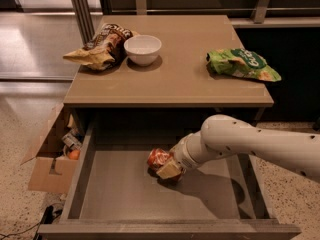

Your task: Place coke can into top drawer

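While the pincer (165, 165) hangs low inside the top drawer (120, 196), near the middle of its floor, it is opening to let go of the coke can (158, 158), which sits tilted at its tip, touching the wood. To finish well, I'd keep opening gently, then lift straight up so the can doesn't roll toward the drawer's front. Up above, the surface (190, 81) carries a white bowl (142, 49) and two snack bags; a cardboard box (47, 171) stands alongside the cabinet.
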Controlling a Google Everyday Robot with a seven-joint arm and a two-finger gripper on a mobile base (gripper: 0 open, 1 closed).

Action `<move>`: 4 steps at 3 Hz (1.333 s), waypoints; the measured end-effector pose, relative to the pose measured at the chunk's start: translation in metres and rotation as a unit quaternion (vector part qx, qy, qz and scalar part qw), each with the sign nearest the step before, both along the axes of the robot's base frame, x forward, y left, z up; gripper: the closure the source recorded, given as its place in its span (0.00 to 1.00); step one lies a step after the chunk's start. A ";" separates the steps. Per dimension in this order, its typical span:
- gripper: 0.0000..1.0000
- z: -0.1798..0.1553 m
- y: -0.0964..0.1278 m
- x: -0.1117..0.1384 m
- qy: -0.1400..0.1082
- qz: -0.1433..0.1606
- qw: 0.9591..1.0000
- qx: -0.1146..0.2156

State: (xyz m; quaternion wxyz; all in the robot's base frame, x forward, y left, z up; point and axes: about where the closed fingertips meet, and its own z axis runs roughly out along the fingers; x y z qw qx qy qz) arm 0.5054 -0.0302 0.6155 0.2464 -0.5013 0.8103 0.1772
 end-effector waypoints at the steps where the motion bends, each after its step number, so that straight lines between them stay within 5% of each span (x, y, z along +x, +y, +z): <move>1: 0.40 0.000 0.000 0.000 0.000 0.000 1.000 0.000; 3: 0.00 0.000 0.000 0.000 0.000 0.000 1.000 0.000; 4: 0.00 0.000 0.000 0.000 0.000 0.000 1.000 0.000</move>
